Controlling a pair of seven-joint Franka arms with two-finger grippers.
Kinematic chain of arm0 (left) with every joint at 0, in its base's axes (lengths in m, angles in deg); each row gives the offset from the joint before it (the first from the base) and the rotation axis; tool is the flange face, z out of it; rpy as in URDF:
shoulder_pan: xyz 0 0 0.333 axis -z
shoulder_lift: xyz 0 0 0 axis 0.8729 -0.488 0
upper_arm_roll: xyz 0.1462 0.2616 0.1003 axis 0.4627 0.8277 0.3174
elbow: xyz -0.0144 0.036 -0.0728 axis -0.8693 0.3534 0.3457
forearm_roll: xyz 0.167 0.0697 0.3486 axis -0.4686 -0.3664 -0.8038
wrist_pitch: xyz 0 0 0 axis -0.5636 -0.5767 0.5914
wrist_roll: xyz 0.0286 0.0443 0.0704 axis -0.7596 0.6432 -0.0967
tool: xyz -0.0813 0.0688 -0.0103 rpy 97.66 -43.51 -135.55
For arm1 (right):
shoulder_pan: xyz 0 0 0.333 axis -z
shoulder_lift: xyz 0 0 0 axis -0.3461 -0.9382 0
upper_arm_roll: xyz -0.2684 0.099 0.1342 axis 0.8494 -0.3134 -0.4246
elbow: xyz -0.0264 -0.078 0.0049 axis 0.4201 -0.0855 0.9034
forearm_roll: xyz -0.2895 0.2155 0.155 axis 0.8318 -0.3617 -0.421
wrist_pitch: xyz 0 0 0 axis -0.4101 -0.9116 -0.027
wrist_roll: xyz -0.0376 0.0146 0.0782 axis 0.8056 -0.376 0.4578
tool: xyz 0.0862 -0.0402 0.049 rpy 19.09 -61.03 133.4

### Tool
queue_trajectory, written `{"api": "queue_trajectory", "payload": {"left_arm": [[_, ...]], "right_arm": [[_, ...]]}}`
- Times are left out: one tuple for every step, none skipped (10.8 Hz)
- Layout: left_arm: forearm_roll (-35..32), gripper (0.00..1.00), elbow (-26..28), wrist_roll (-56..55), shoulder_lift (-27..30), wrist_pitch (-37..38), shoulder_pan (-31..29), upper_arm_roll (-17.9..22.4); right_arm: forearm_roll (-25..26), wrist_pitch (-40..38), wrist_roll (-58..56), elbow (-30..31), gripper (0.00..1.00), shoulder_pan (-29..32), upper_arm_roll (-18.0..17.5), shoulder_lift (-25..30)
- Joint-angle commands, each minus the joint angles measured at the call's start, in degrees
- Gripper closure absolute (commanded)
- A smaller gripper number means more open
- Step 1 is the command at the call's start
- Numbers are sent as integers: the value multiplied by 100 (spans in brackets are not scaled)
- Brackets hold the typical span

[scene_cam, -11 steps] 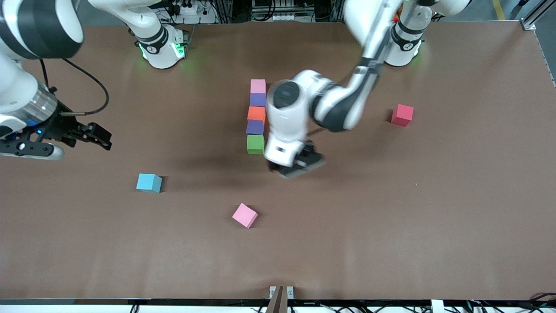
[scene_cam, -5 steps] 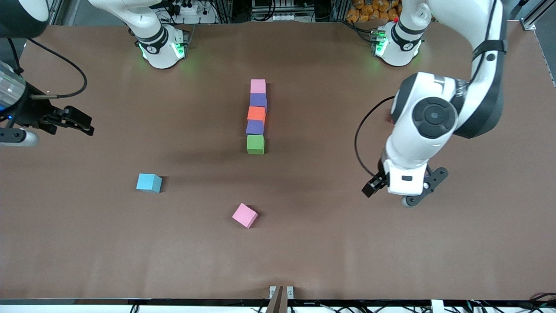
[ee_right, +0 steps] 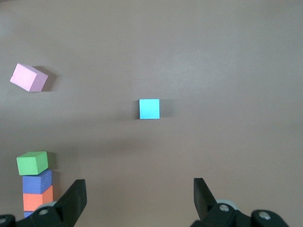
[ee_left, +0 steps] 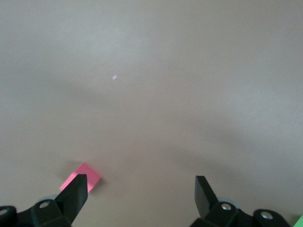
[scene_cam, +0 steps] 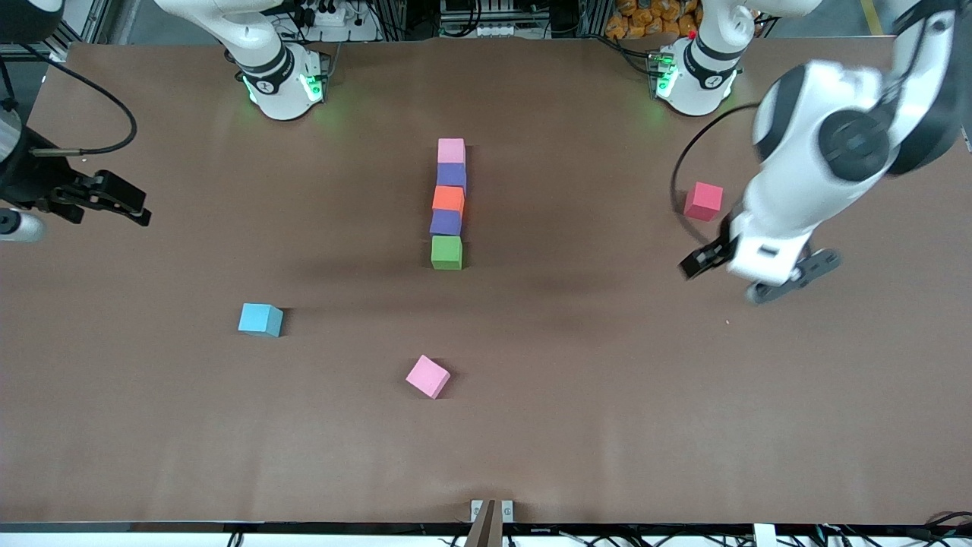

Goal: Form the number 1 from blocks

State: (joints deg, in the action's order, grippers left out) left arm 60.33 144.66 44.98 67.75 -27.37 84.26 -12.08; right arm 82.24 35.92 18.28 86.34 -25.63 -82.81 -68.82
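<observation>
Five blocks form a straight touching column in the table's middle: pink (scene_cam: 451, 150) farthest from the front camera, then purple (scene_cam: 451, 175), orange (scene_cam: 448, 199), purple (scene_cam: 446, 222) and green (scene_cam: 446, 252) nearest. The right wrist view shows the green (ee_right: 32, 162), purple (ee_right: 37, 181) and orange (ee_right: 37, 198) blocks. My left gripper (scene_cam: 702, 262) (ee_left: 140, 182) hangs open and empty over bare table beside the red cube, toward the left arm's end. My right gripper (scene_cam: 133, 205) (ee_right: 138, 182) is open and empty at the right arm's end of the table.
A red cube (scene_cam: 703, 201) (ee_left: 87, 175) sits toward the left arm's end. A light blue cube (scene_cam: 260, 319) (ee_right: 149, 109) and a loose, turned pink cube (scene_cam: 427, 376) (ee_right: 29, 77) lie nearer the front camera than the column.
The left arm has swung from beside the column out toward its own end, uncovering the red cube. The right gripper has drawn back toward its table edge. No block moved.
</observation>
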Motion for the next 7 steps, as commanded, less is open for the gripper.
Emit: {"api": "queue_trajectory", "payload": {"left_arm": [[99,0,885,386,761,-93,-742,-574],[99,0,859,395,761,-92,-1208,-988],[90,0,789,474,778,-92,-1386,-1096],[73,0,649,910,787,-84,-1475,-1071],[73,0,413,1558,787,99,-1711,-1062],[81,0,98,2139,779,423,-1818,-984],[116,0,-280,2510,761,687,-1819,-774]], "right_arm": [[-21,-168,-83,-85,0,81,24,61],[-21,-282,-83,-102,0,89,24,52],[-21,-327,-83,-129,0,81,16,52],[-21,-345,-74,-129,0,72,7,52],[-29,-345,-74,-138,0,72,-2,52],[-38,-345,-74,-155,0,63,-19,52],[-38,-345,-65,-155,0,63,-28,52]]}}
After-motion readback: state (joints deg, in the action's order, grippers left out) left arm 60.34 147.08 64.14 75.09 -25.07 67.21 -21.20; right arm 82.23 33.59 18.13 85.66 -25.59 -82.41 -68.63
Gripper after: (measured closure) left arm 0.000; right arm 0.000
